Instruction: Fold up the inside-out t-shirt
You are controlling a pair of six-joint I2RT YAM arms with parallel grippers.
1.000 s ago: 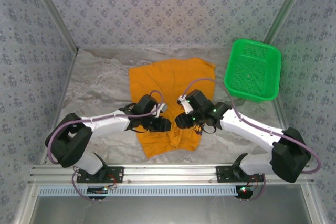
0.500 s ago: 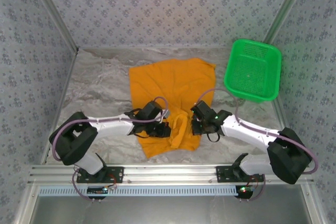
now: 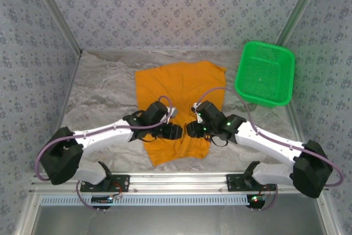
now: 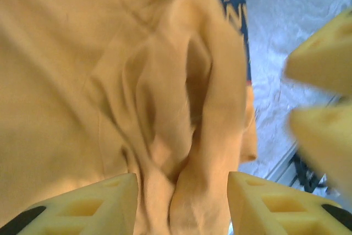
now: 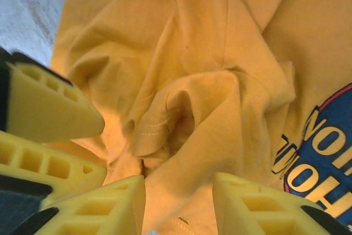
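Note:
The inside-out t-shirt lies flat and orange-yellow on the table, its near part bunched into a ridge. A blue print shows at its near right corner. My left gripper hangs over that ridge, open, with a fold of cloth lying loose between its yellow fingers. My right gripper faces it from the right, also open, its fingers astride a stitched hem fold. The two grippers are almost tip to tip. Each gripper's yellow fingertips show in the other's wrist view.
A green mesh basket stands at the back right, close to the shirt's far right corner. The table has a wrinkled grey-white cover, bare to the left. Patterned walls close it in, and a metal rail runs along the near edge.
Half a second ago the grippers sat farther apart on the shirt's near part. They have since come back toward each other over the bunched cloth, as they were a second ago.

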